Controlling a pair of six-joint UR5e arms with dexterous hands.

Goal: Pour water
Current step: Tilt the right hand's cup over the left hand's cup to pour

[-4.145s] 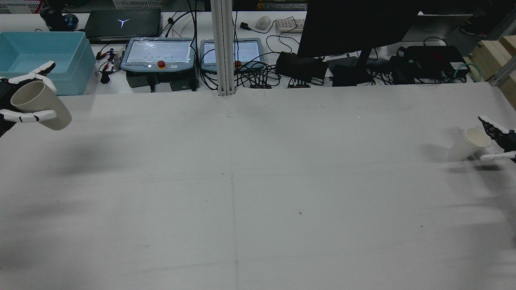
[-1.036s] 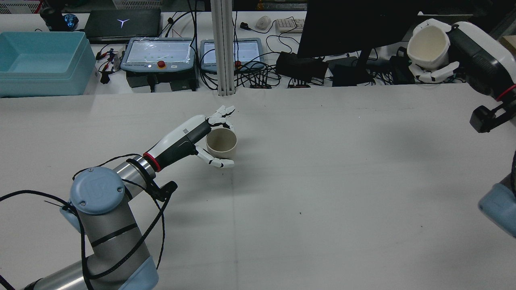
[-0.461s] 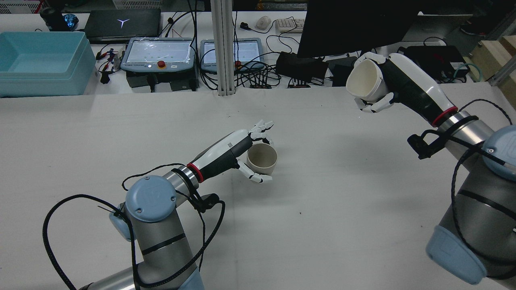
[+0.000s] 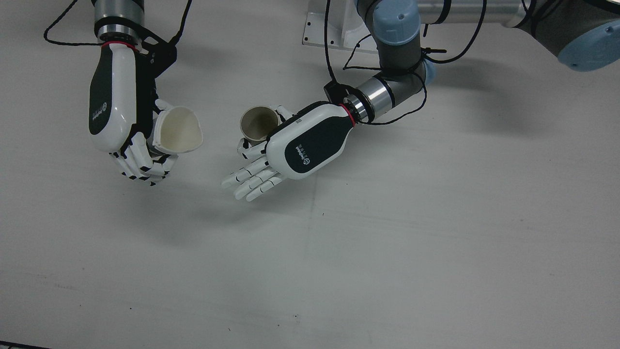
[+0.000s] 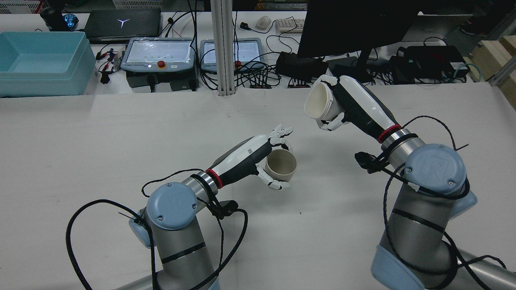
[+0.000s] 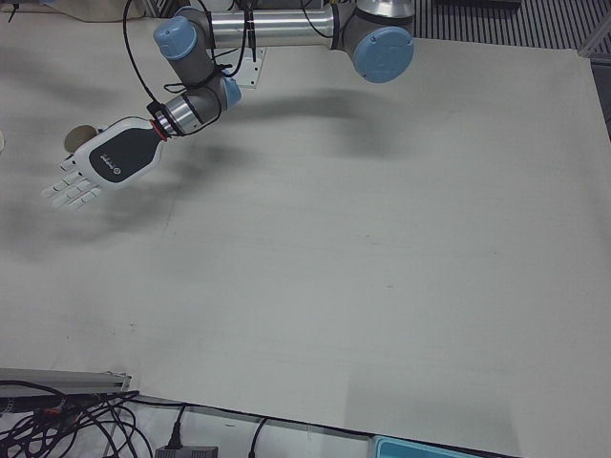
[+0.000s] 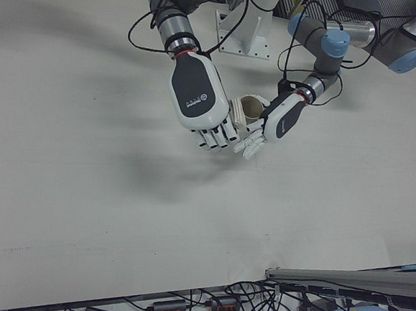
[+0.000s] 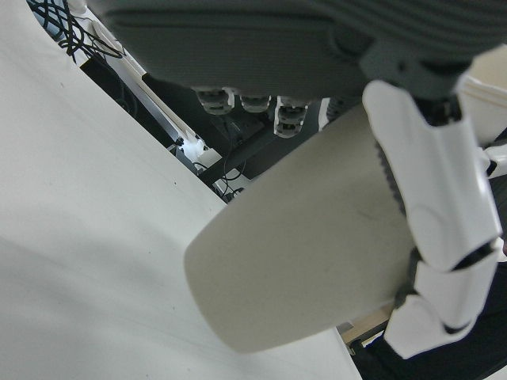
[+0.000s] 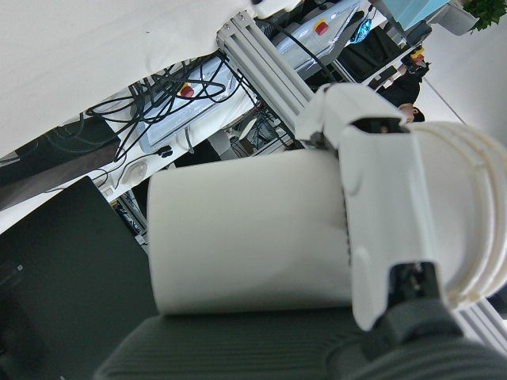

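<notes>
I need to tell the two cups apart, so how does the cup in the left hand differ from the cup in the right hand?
The beige cup in the left hand is darker and upright; the white cup in the right hand is paler and tipped, mouth toward the beige one. The white cup's rim looks squeezed out of round in the front view; the beige cup's stays round. Both are handleless and held.

The left cup (image 5: 282,164) is beige, duller inside. The right cup (image 5: 319,103) is white with a cream interior. Each robot hand, left (image 5: 271,161) and right (image 5: 336,110), is white and black with a red wrist ring. The arms (image 5: 177,225) are grey metal with pale blue caps. The table (image 4: 387,252) is off-white. The bin (image 5: 44,60) is light blue.
</notes>
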